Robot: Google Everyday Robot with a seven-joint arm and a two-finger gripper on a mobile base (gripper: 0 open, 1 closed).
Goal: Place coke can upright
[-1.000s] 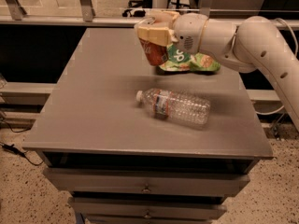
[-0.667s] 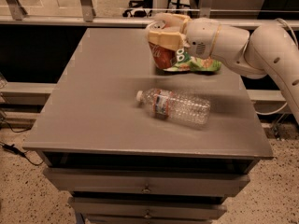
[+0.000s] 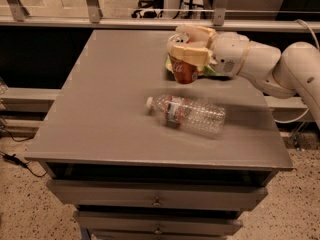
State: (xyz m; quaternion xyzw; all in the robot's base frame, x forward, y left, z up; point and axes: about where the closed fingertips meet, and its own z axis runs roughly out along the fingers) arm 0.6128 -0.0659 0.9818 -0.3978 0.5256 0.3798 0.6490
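Gripper at far right of grey surface, jaws clamped on top of small red aluminium coke can, roughly upright; we cannot tell if it touches down. Clear plastic water bottle lies nearby in front.

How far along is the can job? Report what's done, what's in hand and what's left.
Done: the can is gripped and looks roughly upright. In hand: the gripper clamps its top at the back right of the table, before the green bag. Left: stand it down, release, withdraw. Whether its base touches the tabletop, I cannot tell. The bottle lies on its side, apart.
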